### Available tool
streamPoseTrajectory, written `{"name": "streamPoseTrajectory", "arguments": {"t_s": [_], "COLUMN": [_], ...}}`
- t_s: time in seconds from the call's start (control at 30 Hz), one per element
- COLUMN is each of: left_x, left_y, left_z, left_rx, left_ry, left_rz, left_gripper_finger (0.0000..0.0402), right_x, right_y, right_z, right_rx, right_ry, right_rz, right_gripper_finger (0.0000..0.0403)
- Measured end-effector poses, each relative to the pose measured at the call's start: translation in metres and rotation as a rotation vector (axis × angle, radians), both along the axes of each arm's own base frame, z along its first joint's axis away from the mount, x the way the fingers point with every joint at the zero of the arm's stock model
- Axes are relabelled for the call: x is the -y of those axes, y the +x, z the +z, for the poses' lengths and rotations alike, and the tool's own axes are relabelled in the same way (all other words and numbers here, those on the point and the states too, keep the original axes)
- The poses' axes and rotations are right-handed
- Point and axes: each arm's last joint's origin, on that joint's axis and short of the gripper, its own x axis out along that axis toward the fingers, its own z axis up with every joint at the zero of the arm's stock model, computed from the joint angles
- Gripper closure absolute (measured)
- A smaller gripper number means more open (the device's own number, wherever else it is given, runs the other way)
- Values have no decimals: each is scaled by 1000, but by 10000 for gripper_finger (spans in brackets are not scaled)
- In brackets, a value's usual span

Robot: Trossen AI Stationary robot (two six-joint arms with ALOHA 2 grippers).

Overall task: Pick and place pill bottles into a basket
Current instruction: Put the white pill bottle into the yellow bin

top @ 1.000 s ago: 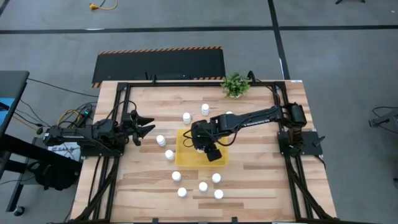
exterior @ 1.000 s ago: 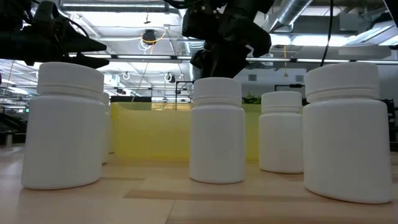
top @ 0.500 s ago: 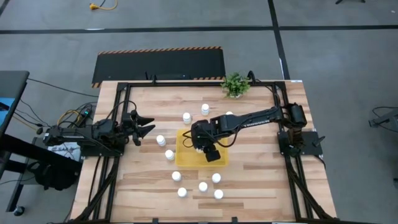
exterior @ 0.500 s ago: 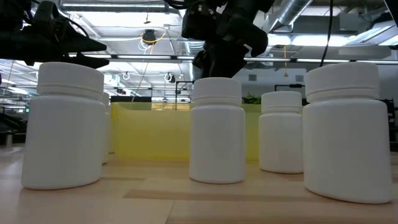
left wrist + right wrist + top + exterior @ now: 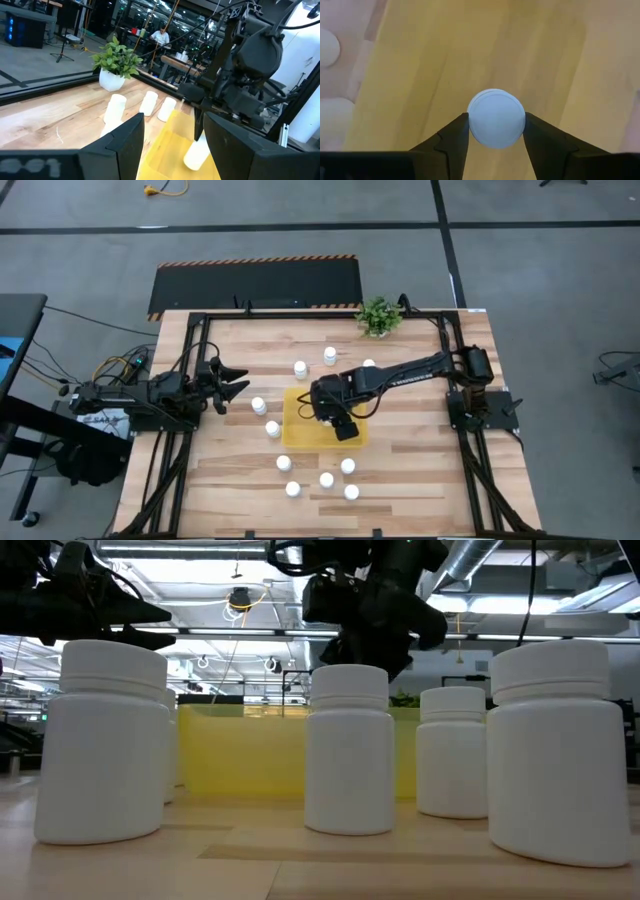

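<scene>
My right gripper (image 5: 322, 412) reaches over the yellow tray (image 5: 296, 436) and is shut on a white pill bottle (image 5: 496, 118), whose round cap shows from above in the right wrist view. The same bottle shows under that gripper in the left wrist view (image 5: 197, 153). Several more white bottles stand on their bases on the wood around the tray, among them ones at the far side (image 5: 300, 367) and the near side (image 5: 326, 479). My left gripper (image 5: 237, 386) waits open at the table's left side, left of the tray. My right gripper pinches the bottle's two opposite sides (image 5: 472, 123) between its two fingers, coming from above and pointing down. The bottle stays upright, cap up, over the tray's floor. Whether its base rests on the tray I cannot tell.
A small green potted plant (image 5: 378, 316) stands at the table's far edge. Black frame rails (image 5: 200, 370) run along the left and right sides. Four large-looking bottles (image 5: 348, 750) stand close in front of the low camera, before the tray's near wall.
My right gripper has shifted a little toward the table's right edge over the tray, still shut on the bottle.
</scene>
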Motion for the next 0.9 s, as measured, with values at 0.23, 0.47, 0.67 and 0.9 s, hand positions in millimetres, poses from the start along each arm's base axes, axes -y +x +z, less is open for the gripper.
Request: {"name": "streamPoseTrajectory", "arguments": {"t_s": [0.23, 0.47, 0.67, 0.9], "left_x": [0, 0, 0, 0], "left_y": [0, 0, 0, 0], "left_z": [0, 0, 0, 0], "left_rx": [0, 0, 0, 0], "left_ry": [0, 0, 0, 0], "left_rz": [0, 0, 0, 0], "left_gripper_finger": [208, 208, 208, 208], "right_x": [0, 0, 0, 0], "right_y": [-1, 0, 0, 0], "right_z": [-3, -3, -3, -3], "right_rx": [3, 10, 9, 8], "right_ry": [0, -4, -5, -2], "right_rz": [1, 14, 17, 18], "right_gripper_finger": [231, 216, 208, 187]}}
